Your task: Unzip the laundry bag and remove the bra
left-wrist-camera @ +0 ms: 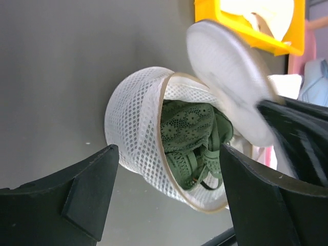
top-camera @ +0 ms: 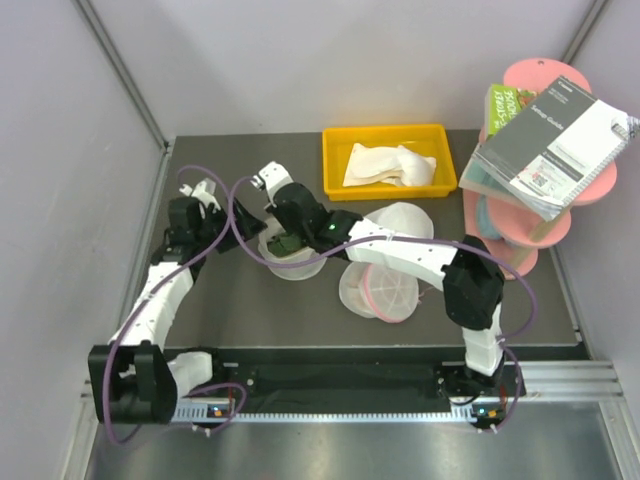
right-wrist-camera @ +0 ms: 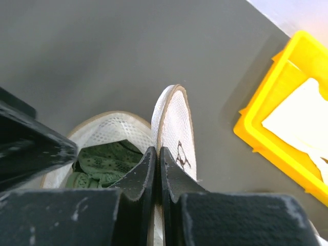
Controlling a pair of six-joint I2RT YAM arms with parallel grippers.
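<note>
The laundry bag (top-camera: 300, 266) lies unzipped on the dark table, a white mesh pod with a tan rim (left-wrist-camera: 133, 123). Its lid (right-wrist-camera: 177, 123), with a small dark mark, stands upright, and my right gripper (right-wrist-camera: 158, 151) is shut on the lid's rim. The lid (left-wrist-camera: 230, 82) is blurred in the left wrist view. Inside the pod lies the bra (left-wrist-camera: 189, 133), green lace, also showing in the right wrist view (right-wrist-camera: 102, 161). My left gripper (left-wrist-camera: 169, 154) is open just left of the pod, its fingers straddling the opening without touching it.
A yellow tray (top-camera: 335, 160) with white cloth sits behind the pod. A pink-rimmed mesh bag (top-camera: 380, 290) and a plain white one (top-camera: 400, 220) lie to the right under my right arm. A pink stand (top-camera: 545, 230) with books is at the far right.
</note>
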